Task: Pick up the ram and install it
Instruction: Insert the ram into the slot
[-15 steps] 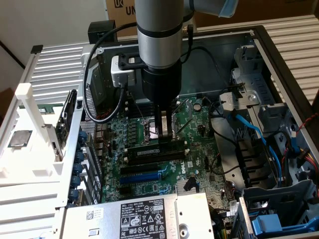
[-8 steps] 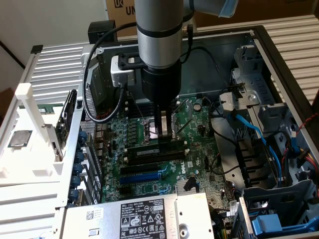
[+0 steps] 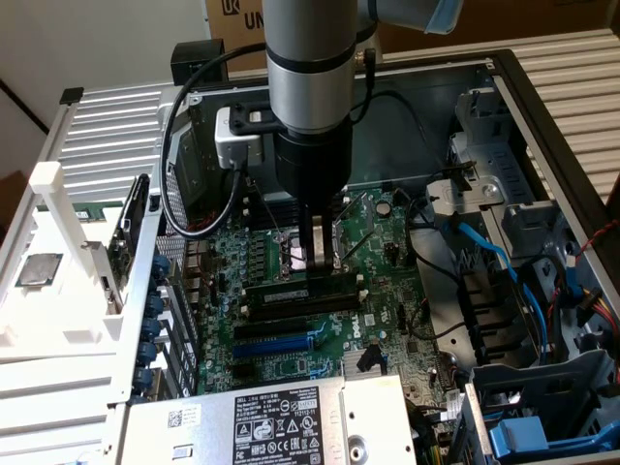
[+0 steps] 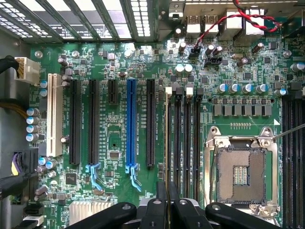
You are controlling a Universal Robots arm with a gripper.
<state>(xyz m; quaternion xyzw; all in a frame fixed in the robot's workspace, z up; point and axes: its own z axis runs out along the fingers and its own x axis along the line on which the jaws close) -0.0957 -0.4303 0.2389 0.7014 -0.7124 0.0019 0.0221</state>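
The black two-fingered gripper (image 4: 167, 187) hangs beside the empty square silver CPU socket (image 4: 240, 176), on the socket's memory-bank side. Its fingers (image 4: 161, 200) are drawn nearly together, with only a thin slit between them. That slit looks no wider than a circuit board is thick. In the exterior view the fingertips meet the top edge of the ram (image 3: 281, 290), a long, thin green circuit-board stick with dark chips and a pale label strip. I therefore judge the gripper clenched on the ram across its two flat faces.

The ram stands on edge directly beneath the fingertips. It runs parallel to the socket's nearest side, in line with the one of the four long black memory slots (image 4: 187, 143) that lies farthest from the socket. Whether its lower edge sits fully in that slot or just above it, I cannot tell.

The stick is probably light and stiff, yet fragile. It is thin enough to crack if bent, and its chips and contact edge would not tolerate scraping. The safest hold is likely on the flat faces along the upper edge, well clear of the contacts.

Beyond the memory bank, farther again from the socket, the long bright blue expansion slot (image 4: 131, 129) lies on the green motherboard (image 4: 114, 136).
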